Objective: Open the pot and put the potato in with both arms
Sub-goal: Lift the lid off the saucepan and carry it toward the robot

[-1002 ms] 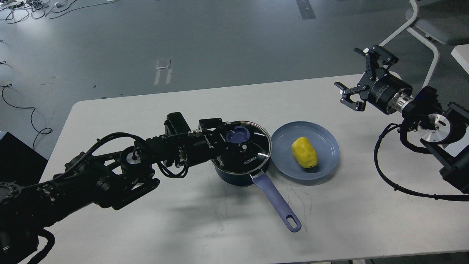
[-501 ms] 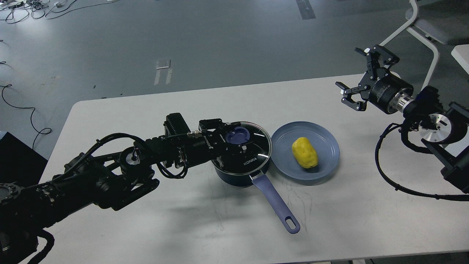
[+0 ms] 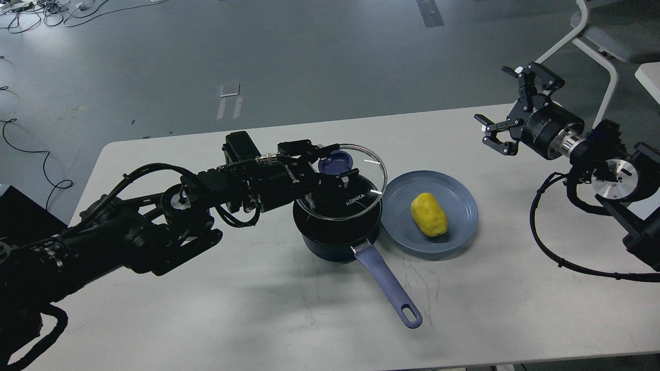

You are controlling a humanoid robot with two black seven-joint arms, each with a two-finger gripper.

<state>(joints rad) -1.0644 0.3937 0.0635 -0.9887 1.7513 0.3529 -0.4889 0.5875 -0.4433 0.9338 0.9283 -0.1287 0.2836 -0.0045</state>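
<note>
A dark blue pot point(image 3: 335, 237) with a long blue handle point(image 3: 386, 283) stands mid-table. My left gripper point(image 3: 335, 166) is shut on the blue knob of the glass lid point(image 3: 361, 198) and holds the lid lifted just above the pot, tilted. A yellow potato point(image 3: 428, 214) lies on a blue plate point(image 3: 454, 196) right of the pot. My right gripper point(image 3: 508, 111) is open and empty, raised above the table's far right, well apart from the potato.
The white table point(image 3: 258, 319) ends at a far edge behind the pot. A white chair frame point(image 3: 593, 46) stands at the back right. Black cables from my right arm point(image 3: 567, 265) hang over the table's right side.
My left gripper has lifted the lid off the pot, up and slightly back-left. The right gripper has barely moved.
</note>
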